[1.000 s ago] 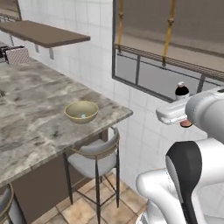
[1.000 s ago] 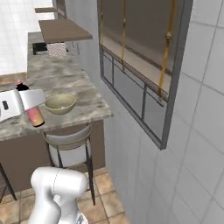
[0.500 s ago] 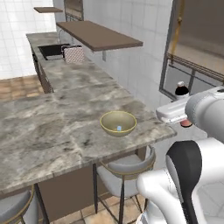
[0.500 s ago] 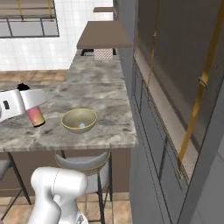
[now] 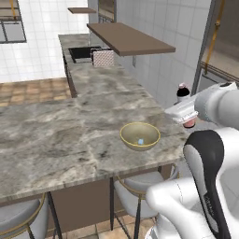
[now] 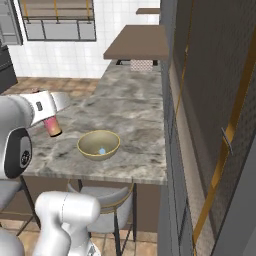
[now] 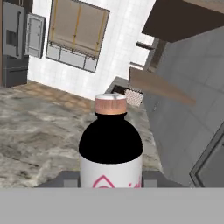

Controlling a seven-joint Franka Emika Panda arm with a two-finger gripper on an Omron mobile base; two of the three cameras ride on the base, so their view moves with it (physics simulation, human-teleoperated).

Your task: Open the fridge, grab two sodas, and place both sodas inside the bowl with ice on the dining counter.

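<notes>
- Claw (image 7: 111, 179) pinching soda bottle (image 7: 111, 146) upright between its tips, cap end up.
- Bottle (image 5: 184, 105) held in front of the counter (image 5: 60, 135), still short of the yellow bowl (image 5: 140, 136); bowl resting on the counter, apart from the claw.
- Wooden shelf (image 5: 128, 38) farther along; stool (image 6: 102, 210) under the counter edge.
- White label with red mark on the bottle, writing unreadable.
</notes>
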